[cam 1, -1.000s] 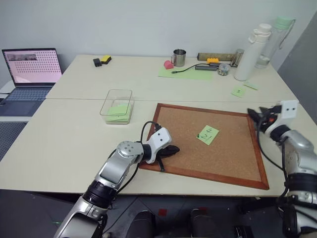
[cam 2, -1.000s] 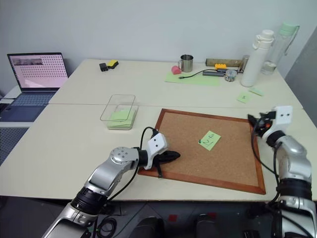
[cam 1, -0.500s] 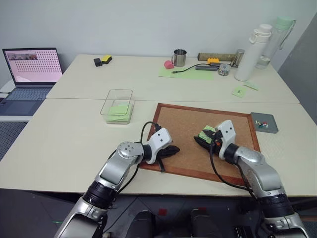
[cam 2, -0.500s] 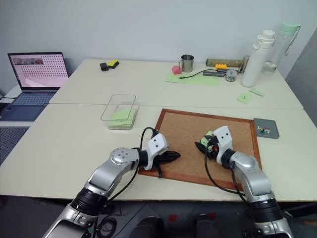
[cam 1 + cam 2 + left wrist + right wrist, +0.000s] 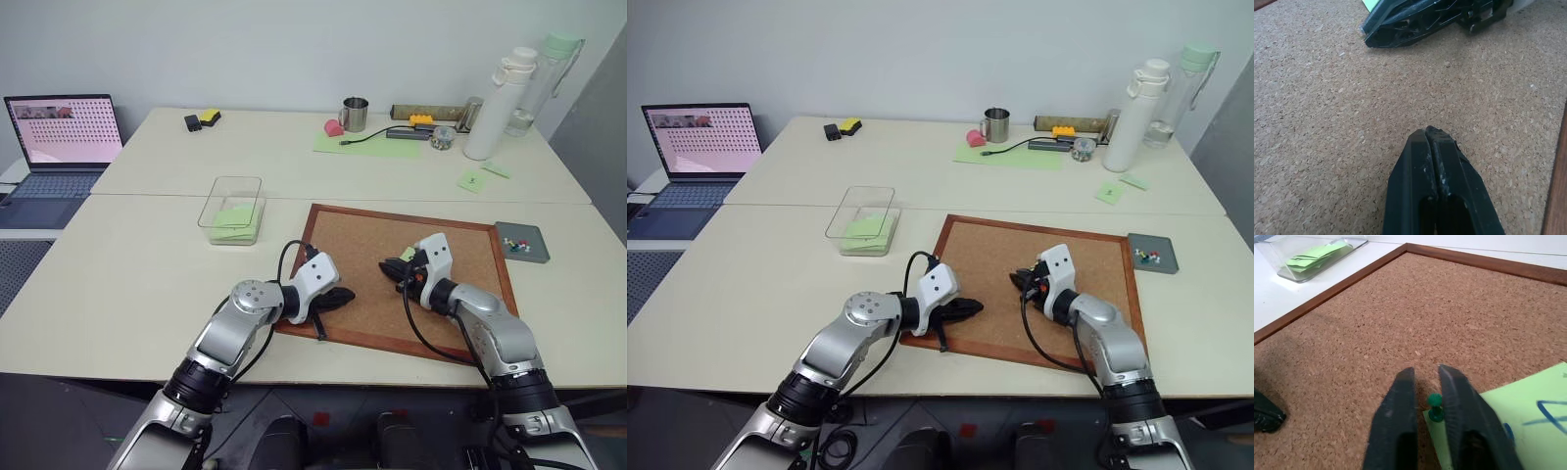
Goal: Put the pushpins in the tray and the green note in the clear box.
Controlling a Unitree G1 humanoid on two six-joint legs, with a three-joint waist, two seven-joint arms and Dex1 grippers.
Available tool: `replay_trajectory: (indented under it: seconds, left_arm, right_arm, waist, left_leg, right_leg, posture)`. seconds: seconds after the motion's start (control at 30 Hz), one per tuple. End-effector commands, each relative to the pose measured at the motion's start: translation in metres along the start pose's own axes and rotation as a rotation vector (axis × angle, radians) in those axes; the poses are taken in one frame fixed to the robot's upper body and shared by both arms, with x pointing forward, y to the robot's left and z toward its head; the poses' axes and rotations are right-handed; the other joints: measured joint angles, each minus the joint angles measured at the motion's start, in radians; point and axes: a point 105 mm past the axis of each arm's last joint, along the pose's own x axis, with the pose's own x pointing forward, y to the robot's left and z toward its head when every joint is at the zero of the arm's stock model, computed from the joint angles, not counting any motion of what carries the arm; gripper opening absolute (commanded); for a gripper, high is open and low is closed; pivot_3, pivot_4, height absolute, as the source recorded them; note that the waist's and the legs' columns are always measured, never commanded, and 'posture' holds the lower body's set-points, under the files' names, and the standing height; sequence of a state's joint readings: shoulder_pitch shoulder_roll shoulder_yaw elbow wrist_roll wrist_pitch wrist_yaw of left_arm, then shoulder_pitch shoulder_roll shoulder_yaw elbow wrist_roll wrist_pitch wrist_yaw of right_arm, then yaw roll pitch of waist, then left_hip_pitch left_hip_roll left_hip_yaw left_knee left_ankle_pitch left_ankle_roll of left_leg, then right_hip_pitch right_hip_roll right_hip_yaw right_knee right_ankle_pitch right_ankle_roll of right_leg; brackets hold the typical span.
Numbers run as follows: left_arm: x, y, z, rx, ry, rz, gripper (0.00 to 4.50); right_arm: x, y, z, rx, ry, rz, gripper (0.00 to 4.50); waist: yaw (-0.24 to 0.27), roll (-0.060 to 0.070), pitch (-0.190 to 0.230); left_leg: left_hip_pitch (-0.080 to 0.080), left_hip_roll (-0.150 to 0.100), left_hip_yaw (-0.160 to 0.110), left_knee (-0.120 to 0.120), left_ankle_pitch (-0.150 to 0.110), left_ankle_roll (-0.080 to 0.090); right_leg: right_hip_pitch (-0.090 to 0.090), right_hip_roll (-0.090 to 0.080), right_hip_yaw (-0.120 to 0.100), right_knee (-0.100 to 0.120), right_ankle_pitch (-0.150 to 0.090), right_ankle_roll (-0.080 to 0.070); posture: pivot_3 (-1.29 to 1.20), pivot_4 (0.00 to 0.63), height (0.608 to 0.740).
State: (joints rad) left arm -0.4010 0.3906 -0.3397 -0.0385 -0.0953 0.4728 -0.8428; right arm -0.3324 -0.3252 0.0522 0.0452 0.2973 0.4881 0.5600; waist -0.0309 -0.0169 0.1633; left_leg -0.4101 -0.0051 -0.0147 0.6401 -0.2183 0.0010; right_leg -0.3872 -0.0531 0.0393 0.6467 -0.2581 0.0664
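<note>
Cork fills the middle of the scene: a wood-framed corkboard [image 5: 402, 284] lies flat on the pale table [image 5: 127, 264], and both arms reach onto it. The right gripper [image 5: 1424, 382] sits low over the board at the corner of the green note [image 5: 1508, 411], its two black fingers [image 5: 1400, 396] drawn close on either side of a green pushpin [image 5: 1435, 406] that stands upright through that corner; a narrow gap remains, and whether the pads actually press the pin's head cannot be told. The note, with blue handwriting on its face, lies flat on the cork, mostly hidden under the right gripper in the head views. The left gripper [image 5: 1428, 134] rests near the board's near-left edge with its fingers pressed together, holding nothing, its tips pointing across the cork toward the right gripper.

The dark-grey tray [image 5: 522, 242] sits on the table just beside the board's right edge, with several pushpins [image 5: 518, 245] with coloured heads already in it. The clear box [image 5: 233, 209] stands on the table beyond the board's left corner, with green paper lying inside. A laptop [image 5: 61, 137], a metal mug [image 5: 354, 114] and a white bottle [image 5: 500, 103] stand farther back.
</note>
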Motion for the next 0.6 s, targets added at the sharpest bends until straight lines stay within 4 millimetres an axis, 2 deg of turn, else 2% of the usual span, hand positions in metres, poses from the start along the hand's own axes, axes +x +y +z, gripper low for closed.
replay_trajectory:
  seconds: [0.03,0.1,0.2,0.33,0.43,0.5,0.53,0.6]
  left_arm:
    - [-0.002,-0.001,-0.015,-0.037,0.053,0.006,0.00]
    - [-0.002,-0.001,-0.015,-0.038,0.052,0.007,0.00]
    - [-0.001,-0.001,-0.014,-0.037,0.050,0.006,0.00]
    - [0.001,0.000,-0.007,-0.094,0.004,0.001,0.00]
    - [0.001,0.008,0.018,-0.207,-0.113,0.009,0.00]
    - [-0.003,0.013,0.043,-0.327,-0.236,-0.019,0.00]
    - [-0.007,0.015,0.059,-0.396,-0.310,-0.053,0.38]
    - [-0.015,0.019,0.084,-0.516,-0.428,-0.116,0.74]
  right_arm:
    - [-0.006,0.002,0.015,-0.021,-0.052,0.023,0.05]
    - [-0.009,0.002,0.023,-0.033,-0.084,0.023,0.05]
    - [-0.017,0.006,0.046,-0.084,-0.170,0.057,0.05]
    - [-0.034,0.020,0.067,-0.195,-0.196,0.142,0.05]
    - [-0.044,0.025,0.064,-0.350,-0.120,0.191,0.05]
    - [-0.050,0.023,0.061,-0.455,-0.068,0.199,0.05]
    - [-0.053,0.021,0.058,-0.531,-0.038,0.205,0.00]
    - [-0.059,0.019,0.054,-0.659,0.012,0.225,0.00]
  waist:
    - [0.000,0.000,0.000]
    - [0.001,0.000,0.000]
    - [0.002,0.000,0.000]
    - [0.001,0.000,0.000]
    - [0.003,0.000,0.000]
    - [0.004,-0.001,0.001]
    - [0.005,-0.001,0.002]
    - [0.007,-0.004,0.005]
  left_leg:
    - [0.000,0.000,0.000,0.000,0.000,0.000]
    - [0.000,0.000,0.000,0.000,0.000,0.000]
    - [-0.001,0.000,0.000,0.000,0.000,0.000]
    - [-0.002,0.000,0.000,0.000,0.000,0.000]
    - [-0.002,0.000,-0.001,0.001,0.000,0.000]
    - [-0.003,0.000,-0.002,0.002,0.000,0.000]
    - [-0.004,0.000,-0.002,0.003,0.000,0.000]
    - [-0.007,-0.001,-0.003,0.005,0.000,0.000]
  right_leg:
    - [0.000,0.000,0.000,0.000,0.000,0.000]
    - [0.000,0.000,0.000,0.000,0.000,0.000]
    - [-0.001,0.000,0.000,0.000,0.000,0.000]
    - [-0.002,0.000,0.000,0.000,0.000,0.000]
    - [-0.001,0.000,-0.002,-0.001,-0.001,0.002]
    - [-0.001,0.000,-0.002,-0.001,-0.002,0.004]
    - [-0.002,0.000,-0.003,-0.001,-0.002,0.004]
    - [-0.002,0.000,-0.004,-0.001,-0.001,0.004]
  posture:
    - [0.00,0.150,0.740]
    - [0.00,0.150,0.740]
    - [0.00,0.150,0.740]
    - [0.00,0.150,0.740]
    - [0.00,0.150,0.740]
    - [0.00,0.150,0.740]
    - [0.00,0.150,0.740]
    - [0.00,0.150,0.740]
